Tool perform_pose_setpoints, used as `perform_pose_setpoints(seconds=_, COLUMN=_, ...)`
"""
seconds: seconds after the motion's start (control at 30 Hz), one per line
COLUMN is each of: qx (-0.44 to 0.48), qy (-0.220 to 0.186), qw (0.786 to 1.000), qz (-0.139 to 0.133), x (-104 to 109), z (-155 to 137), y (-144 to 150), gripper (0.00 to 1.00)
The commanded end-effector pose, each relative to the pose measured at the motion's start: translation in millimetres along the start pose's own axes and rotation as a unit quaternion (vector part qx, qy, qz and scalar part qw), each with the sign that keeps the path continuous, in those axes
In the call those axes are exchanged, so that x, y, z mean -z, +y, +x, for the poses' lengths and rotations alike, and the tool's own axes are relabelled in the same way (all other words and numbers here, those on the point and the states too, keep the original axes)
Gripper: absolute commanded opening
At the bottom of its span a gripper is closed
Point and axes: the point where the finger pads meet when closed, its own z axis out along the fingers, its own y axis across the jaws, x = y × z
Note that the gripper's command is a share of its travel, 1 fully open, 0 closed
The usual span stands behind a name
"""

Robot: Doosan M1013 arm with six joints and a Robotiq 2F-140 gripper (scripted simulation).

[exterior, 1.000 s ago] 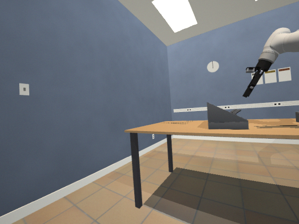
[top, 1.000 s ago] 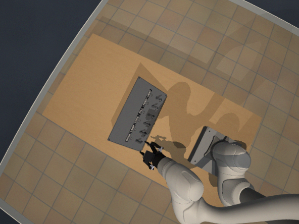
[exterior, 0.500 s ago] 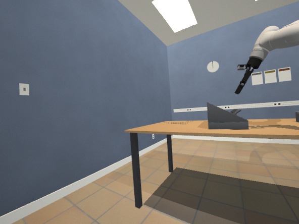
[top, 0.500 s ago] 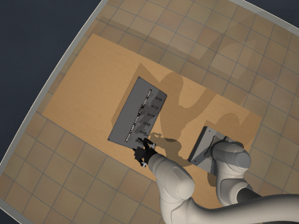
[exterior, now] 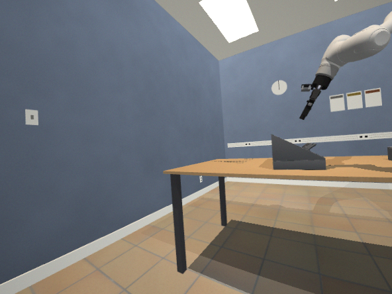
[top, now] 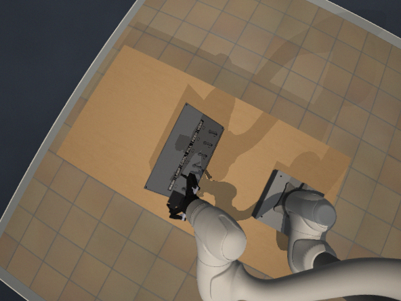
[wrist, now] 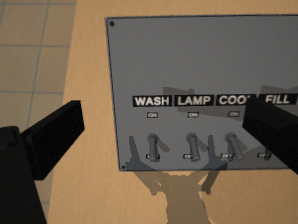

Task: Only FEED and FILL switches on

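Grey wedge console (wrist: 200,60) — labelled toggles (WASH (wrist: 153,147), LAMP (wrist: 193,146)) — fingers spread wide, holding nothing

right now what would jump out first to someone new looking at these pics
Probably the grey sloped console lying at an angle on the wooden table, with a row of labelled toggle switches near its lower edge. Next, the big white arm reaching in from the table's near side, its black gripper open and empty above the WASH end of the row. In the side view it hangs well above the console.
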Motion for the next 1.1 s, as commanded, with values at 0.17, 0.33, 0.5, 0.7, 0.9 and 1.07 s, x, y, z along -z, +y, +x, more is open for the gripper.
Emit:
perform_pose_setpoints(seconds=0.17, qx=0.0, qy=0.0, qw=1.0, qz=0.0, x=-22, z=0, y=0, gripper=1.0)
perform_pose_setpoints(seconds=0.33, qx=0.0, qy=0.0, qw=1.0, qz=0.0, x=-42, z=0, y=0, gripper=1.0)
perform_pose_setpoints(seconds=0.5, qx=0.0, qy=0.0, qw=1.0, qz=0.0, x=-56, z=0, y=0, gripper=1.0)
perform_pose_setpoints(seconds=0.7, qx=0.0, qy=0.0, qw=1.0, qz=0.0, x=-60, z=0, y=0, gripper=1.0)
perform_pose_setpoints(seconds=0.9, qx=0.0, qy=0.0, qw=1.0, qz=0.0, x=-60, z=0, y=0, gripper=1.0)
perform_pose_setpoints(seconds=1.07, qx=0.0, qy=0.0, qw=1.0, qz=0.0, x=-60, z=0, y=0, gripper=1.0)
